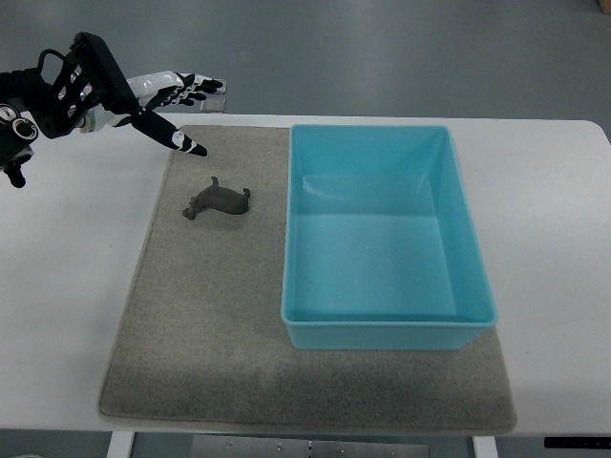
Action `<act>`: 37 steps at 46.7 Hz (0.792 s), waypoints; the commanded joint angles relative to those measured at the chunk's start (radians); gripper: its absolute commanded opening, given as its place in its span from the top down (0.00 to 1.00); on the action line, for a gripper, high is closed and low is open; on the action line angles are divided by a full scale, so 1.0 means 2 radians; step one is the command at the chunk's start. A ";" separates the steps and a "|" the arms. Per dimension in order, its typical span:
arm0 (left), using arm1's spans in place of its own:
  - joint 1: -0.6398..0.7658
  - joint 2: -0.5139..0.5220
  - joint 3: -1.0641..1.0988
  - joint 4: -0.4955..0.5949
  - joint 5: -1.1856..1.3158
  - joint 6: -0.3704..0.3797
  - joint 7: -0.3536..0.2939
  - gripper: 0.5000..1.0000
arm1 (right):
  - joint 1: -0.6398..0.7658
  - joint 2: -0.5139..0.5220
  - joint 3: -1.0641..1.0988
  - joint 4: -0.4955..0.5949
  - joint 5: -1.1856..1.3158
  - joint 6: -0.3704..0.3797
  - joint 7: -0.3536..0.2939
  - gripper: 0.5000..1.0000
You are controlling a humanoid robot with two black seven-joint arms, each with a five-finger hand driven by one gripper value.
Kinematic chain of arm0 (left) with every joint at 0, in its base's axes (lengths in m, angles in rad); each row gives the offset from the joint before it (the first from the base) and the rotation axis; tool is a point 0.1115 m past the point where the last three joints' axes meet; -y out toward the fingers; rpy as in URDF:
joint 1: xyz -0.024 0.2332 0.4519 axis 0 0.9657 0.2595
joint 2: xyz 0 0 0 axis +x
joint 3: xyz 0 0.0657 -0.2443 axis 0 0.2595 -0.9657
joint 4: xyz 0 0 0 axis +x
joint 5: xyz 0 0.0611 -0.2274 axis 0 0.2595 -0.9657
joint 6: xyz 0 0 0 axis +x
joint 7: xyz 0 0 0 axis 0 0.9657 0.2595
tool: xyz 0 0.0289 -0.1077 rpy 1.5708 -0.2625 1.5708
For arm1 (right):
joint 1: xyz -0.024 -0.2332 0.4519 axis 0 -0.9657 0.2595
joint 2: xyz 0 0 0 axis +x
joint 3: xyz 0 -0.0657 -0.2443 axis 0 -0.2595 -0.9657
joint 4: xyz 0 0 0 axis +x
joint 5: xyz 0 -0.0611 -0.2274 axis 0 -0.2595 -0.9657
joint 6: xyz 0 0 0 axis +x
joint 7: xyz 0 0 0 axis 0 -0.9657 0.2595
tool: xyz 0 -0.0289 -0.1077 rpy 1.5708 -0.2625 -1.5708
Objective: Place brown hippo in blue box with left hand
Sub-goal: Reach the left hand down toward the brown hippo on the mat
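Note:
A small brown hippo (219, 199) lies on the grey mat (200, 315), just left of the blue box (382, 324), which stands open with nothing inside. My left hand (177, 105) hovers at the upper left, above the mat's far left corner and beyond the hippo. Its fingers are spread and hold nothing, with one finger (181, 141) pointing down toward the mat. A clear gap separates the hand from the hippo.
The mat lies on a white table (554, 239) with bare surface on both sides. A small clear object (212, 99) sits at the table's far edge behind the hand. Grey floor lies beyond.

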 commanded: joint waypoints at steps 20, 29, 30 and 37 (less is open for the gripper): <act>0.005 0.002 0.043 -0.048 0.147 0.032 -0.031 0.00 | 0.000 0.000 0.000 0.000 0.000 0.000 0.000 0.13; 0.006 0.002 0.060 -0.056 0.148 0.032 -0.031 0.00 | 0.000 0.000 0.000 0.000 0.000 0.000 0.000 0.13; 0.006 0.001 0.060 -0.056 0.149 0.032 -0.031 0.00 | 0.000 0.000 0.000 0.000 -0.001 0.000 0.000 0.13; 0.011 -0.005 0.063 -0.055 0.157 0.034 -0.031 0.01 | 0.000 0.000 0.000 0.000 0.000 0.000 0.000 0.13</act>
